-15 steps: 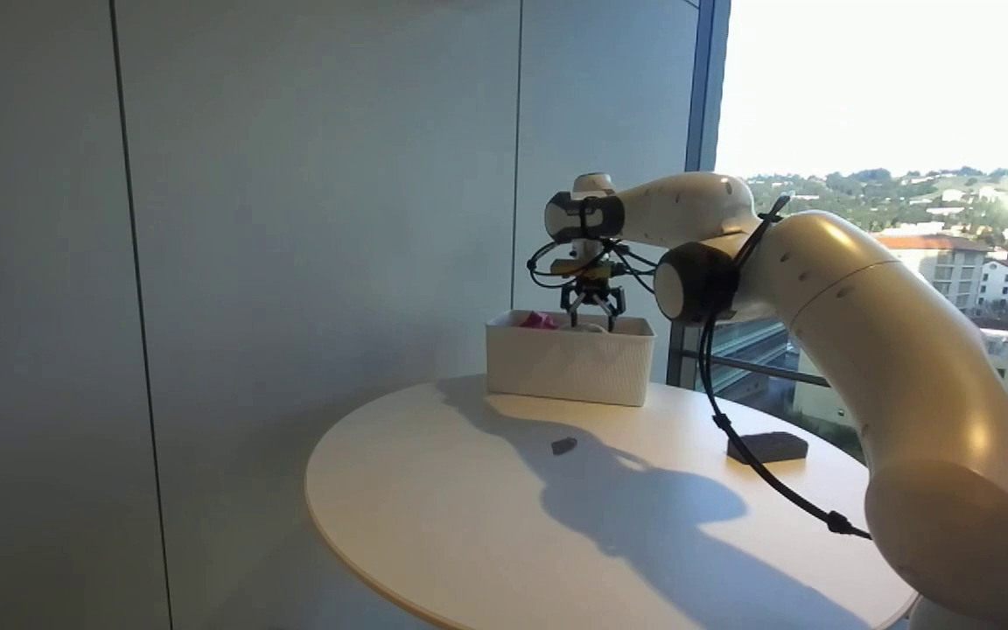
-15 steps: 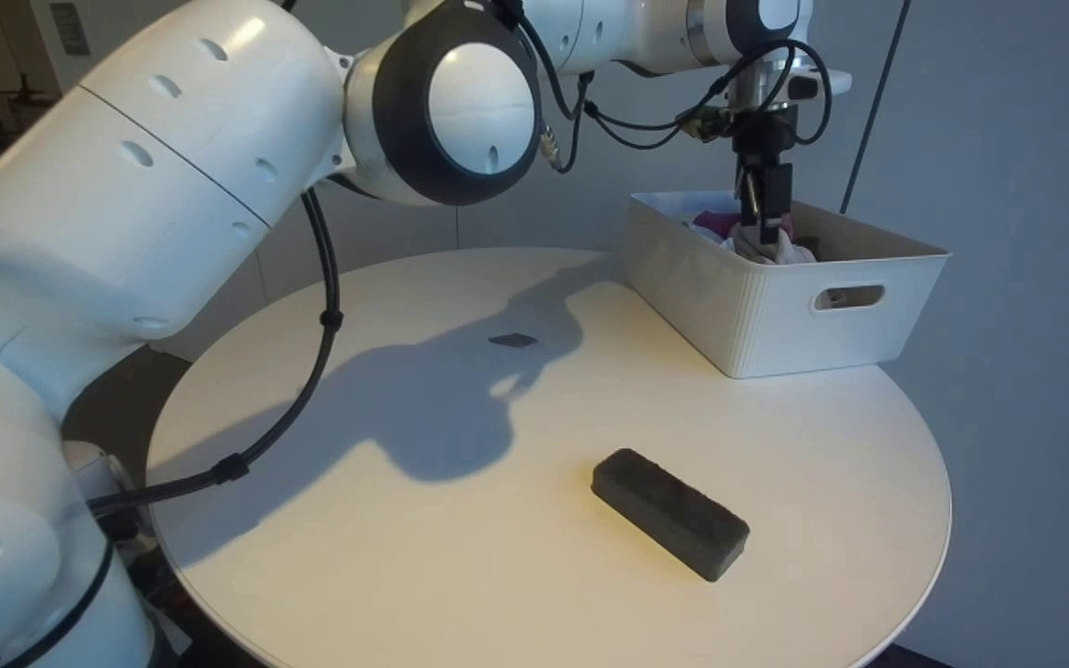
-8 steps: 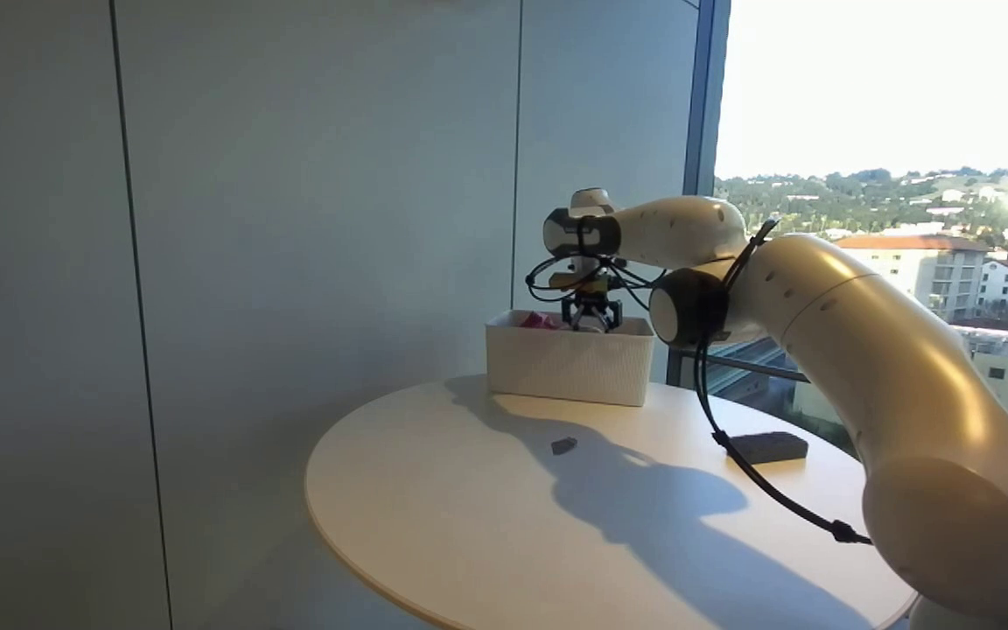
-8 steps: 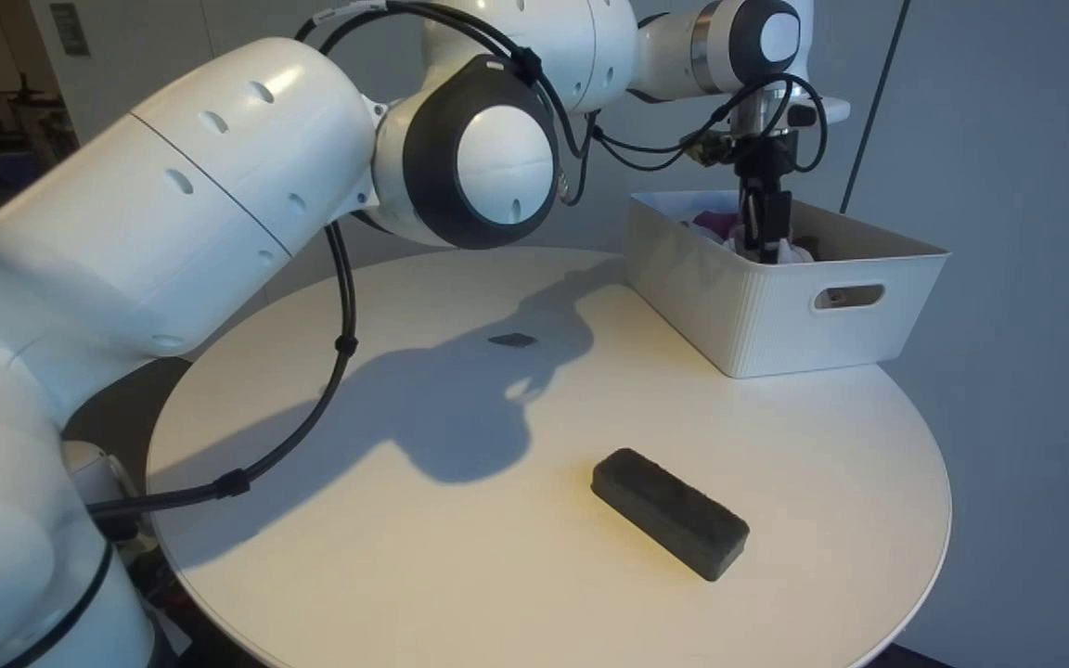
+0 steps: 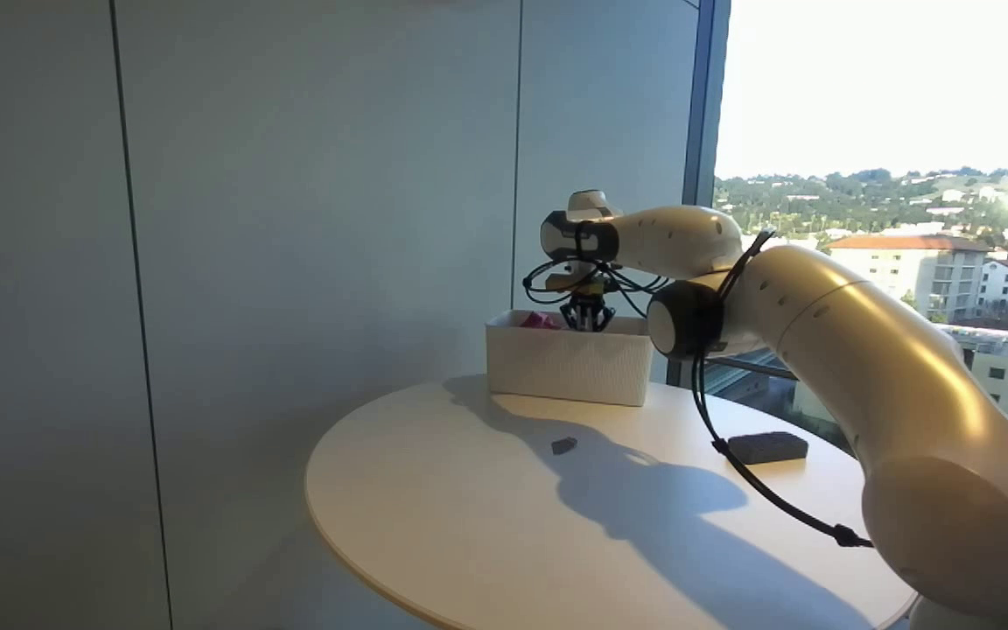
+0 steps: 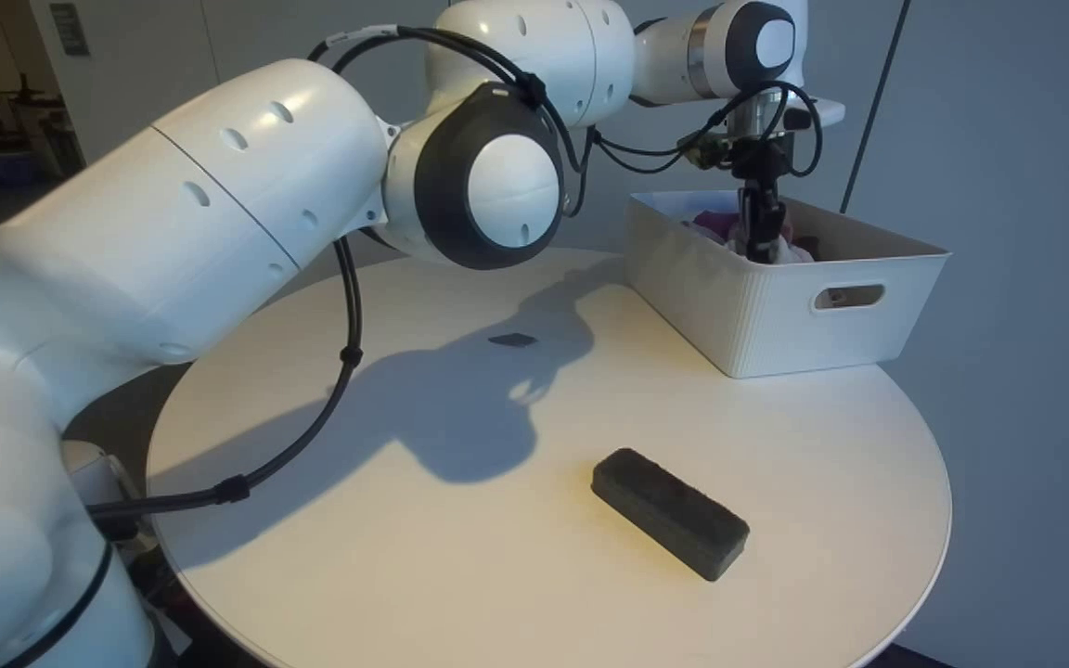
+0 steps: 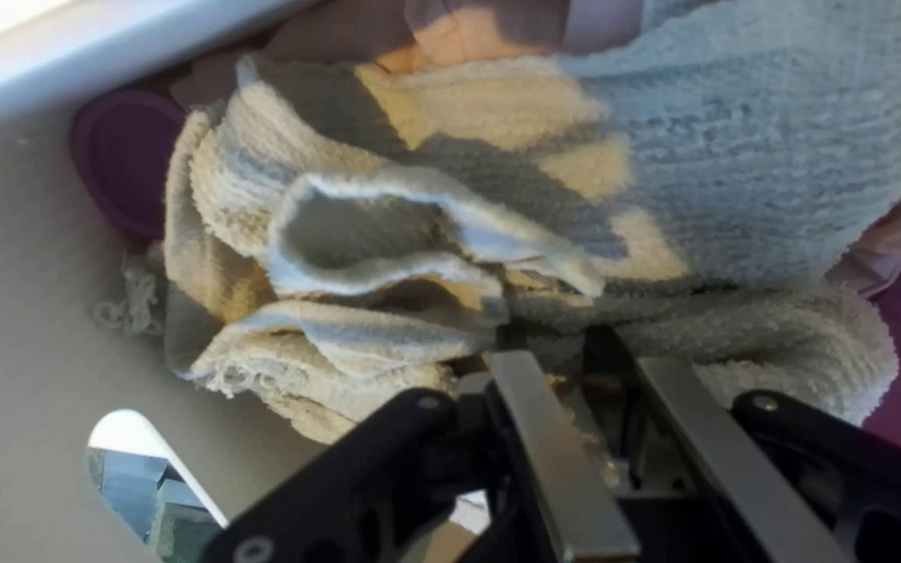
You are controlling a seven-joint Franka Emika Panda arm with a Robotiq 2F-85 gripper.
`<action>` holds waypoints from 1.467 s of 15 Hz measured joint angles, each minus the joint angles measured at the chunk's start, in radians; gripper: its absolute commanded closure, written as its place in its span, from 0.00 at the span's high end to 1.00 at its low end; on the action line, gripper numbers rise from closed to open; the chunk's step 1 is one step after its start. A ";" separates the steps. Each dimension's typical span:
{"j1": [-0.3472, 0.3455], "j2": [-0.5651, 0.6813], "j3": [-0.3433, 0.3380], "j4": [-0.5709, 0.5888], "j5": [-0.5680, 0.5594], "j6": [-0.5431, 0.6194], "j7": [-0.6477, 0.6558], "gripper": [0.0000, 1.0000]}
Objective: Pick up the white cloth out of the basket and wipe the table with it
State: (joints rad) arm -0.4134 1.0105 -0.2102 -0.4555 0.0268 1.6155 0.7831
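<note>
The gripper [image 7: 555, 338] points straight down into the white basket [image 6: 831, 339], its tips below the rim in both exterior views. Jaws narrow, still closing at the white cloth [image 7: 748, 148], a gap between the tips in the wrist view. Cloth is inside the basket: bunched at left, flatter toward the far right, sun patches and shadow across it. Purple round thing [image 7: 128, 156] at the cloth's left end, beside the basket wall; pale pink fabric [image 7: 474, 31] past its far edge. Pink cloth [image 5: 541, 320] shows over the near rim, left of the gripper, in an exterior view. Basket stands upright on the round white table [image 6: 497, 575], at the far right in an exterior view. Dark block [image 6: 671, 515] lies on the table nearer than the basket, well apart from it; small dark piece [image 6: 512, 340], too small to identify, lies left of the basket, in the shadow [image 6: 460, 417]. Arm [image 6: 219, 186] reaches over from the left there. Window [image 5: 871, 96] at right in an exterior view, grey wall [image 5: 320, 219] behind.
</note>
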 measured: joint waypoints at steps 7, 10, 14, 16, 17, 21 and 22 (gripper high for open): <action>0.002 -0.025 0.013 0.008 0.000 0.048 -0.008 0.09; 0.006 -0.068 0.025 0.011 0.000 0.074 -0.025 0.34; 0.006 -0.091 0.031 0.002 0.000 0.066 -0.026 0.55; 0.006 -0.082 0.031 -0.005 0.000 0.058 -0.024 0.69; 0.006 -0.072 0.031 -0.003 0.000 0.056 -0.022 0.75; 0.010 -0.043 0.031 0.000 0.000 0.079 0.026 1.00; 0.011 -0.040 0.031 0.000 0.000 0.099 0.047 1.00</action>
State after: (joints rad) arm -0.4021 0.9709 -0.1789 -0.4554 0.0263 1.7150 0.8298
